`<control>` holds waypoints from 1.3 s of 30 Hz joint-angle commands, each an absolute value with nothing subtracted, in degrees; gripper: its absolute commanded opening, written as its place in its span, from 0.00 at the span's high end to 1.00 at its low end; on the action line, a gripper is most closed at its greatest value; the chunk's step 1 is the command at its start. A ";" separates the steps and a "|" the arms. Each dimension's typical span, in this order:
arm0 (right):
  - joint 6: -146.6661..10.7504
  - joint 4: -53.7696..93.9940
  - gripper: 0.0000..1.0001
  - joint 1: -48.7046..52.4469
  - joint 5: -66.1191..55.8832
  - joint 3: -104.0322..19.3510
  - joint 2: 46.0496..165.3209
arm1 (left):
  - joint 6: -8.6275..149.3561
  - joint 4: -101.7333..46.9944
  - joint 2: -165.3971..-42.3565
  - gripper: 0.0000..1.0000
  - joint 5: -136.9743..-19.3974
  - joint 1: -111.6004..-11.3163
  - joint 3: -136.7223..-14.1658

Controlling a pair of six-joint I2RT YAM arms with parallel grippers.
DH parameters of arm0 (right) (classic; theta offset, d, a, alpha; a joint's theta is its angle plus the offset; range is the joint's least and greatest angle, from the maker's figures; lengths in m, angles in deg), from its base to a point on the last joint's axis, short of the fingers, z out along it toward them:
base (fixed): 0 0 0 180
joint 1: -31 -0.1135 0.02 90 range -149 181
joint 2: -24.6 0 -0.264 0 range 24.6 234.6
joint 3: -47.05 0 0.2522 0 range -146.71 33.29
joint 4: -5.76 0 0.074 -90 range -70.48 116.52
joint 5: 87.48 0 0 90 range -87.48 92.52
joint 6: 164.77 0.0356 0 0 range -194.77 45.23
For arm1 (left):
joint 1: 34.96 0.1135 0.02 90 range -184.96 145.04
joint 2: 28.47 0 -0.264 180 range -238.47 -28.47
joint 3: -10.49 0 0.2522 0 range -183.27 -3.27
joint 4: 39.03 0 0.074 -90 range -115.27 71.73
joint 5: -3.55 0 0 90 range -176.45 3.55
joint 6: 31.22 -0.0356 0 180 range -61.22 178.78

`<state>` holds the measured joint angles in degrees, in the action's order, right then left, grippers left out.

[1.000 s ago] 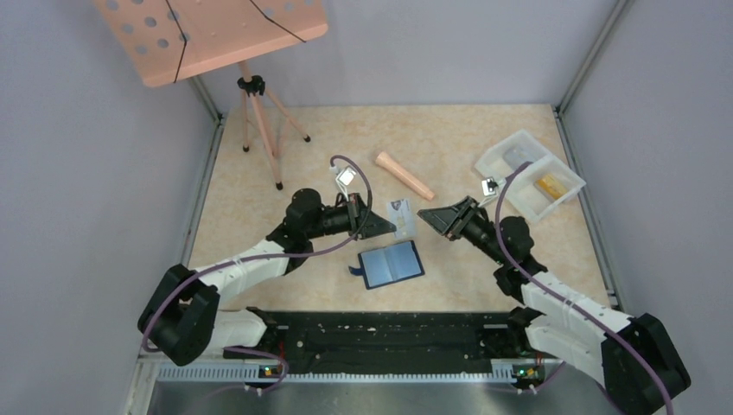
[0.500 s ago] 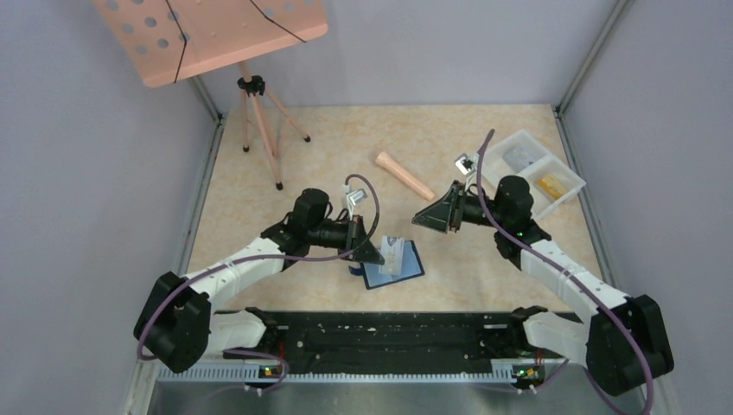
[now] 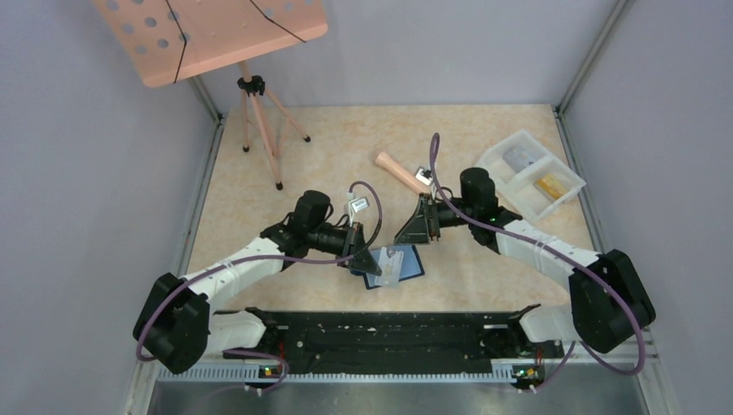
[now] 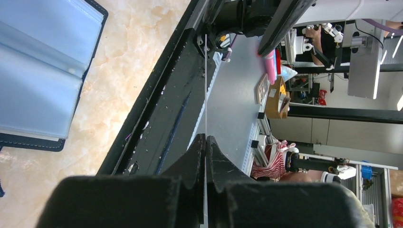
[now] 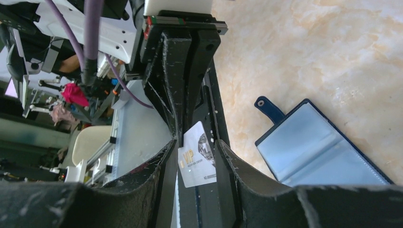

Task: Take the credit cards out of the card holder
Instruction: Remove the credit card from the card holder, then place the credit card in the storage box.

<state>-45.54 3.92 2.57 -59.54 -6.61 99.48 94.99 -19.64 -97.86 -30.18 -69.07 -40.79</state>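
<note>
The dark navy card holder (image 3: 406, 268) lies open on the table, its light blue pockets up; it also shows in the left wrist view (image 4: 38, 71) and the right wrist view (image 5: 323, 152). My left gripper (image 3: 370, 261) is shut on a pale grey-silver credit card (image 3: 393, 262) and holds it well above the holder. That card is edge-on in the left wrist view (image 4: 205, 85). My right gripper (image 3: 408, 235) is open and close behind the card. In the right wrist view the card (image 5: 197, 164) hangs from the left gripper (image 5: 177, 135), between my open right fingers (image 5: 164, 156).
A white two-compartment tray (image 3: 566, 173) at the back right holds a grey card (image 3: 519, 156) and a tan-gold card (image 3: 551, 184). A pink wooden stick (image 3: 398, 171) lies behind the grippers. A tripod stand (image 3: 259, 121) with a pink perforated board stands at the back left.
My left gripper has carried the card toward the near edge, over the open holder. My right gripper has swung left from near the tray and now faces the card.
</note>
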 commanded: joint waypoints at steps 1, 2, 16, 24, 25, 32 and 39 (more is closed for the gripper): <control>-50.18 5.81 0.66 0.69 -61.65 -10.17 100.90 | 94.37 -21.36 -97.09 1.00 -27.75 -69.24 -42.99; -50.21 5.81 0.66 0.54 -61.66 -10.09 101.16 | 94.41 -21.44 -97.04 1.00 -27.62 -69.24 -42.99; -54.82 10.38 0.69 -1.22 -63.39 -10.56 102.88 | 94.03 -21.88 -97.53 1.00 -27.71 -69.24 -42.58; -55.16 10.51 0.82 -1.88 -64.03 -10.52 103.21 | 93.74 -21.84 -97.68 1.00 -28.44 -69.24 -42.53; -55.09 10.43 0.84 -1.88 -63.72 -10.55 102.92 | 93.76 -21.79 -97.70 1.00 -28.54 -69.24 -42.50; -50.48 8.48 1.00 -0.41 -55.62 -10.97 99.21 | 90.23 -13.93 -96.73 0.63 -38.13 -69.13 -44.67; -39.63 3.08 1.00 9.37 -42.32 -8.01 93.39 | 88.05 -8.18 -94.73 0.25 -46.26 -68.54 -47.25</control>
<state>-45.93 8.49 4.12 -52.63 -8.01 98.32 90.51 -11.59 -97.68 -40.14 -68.98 -44.07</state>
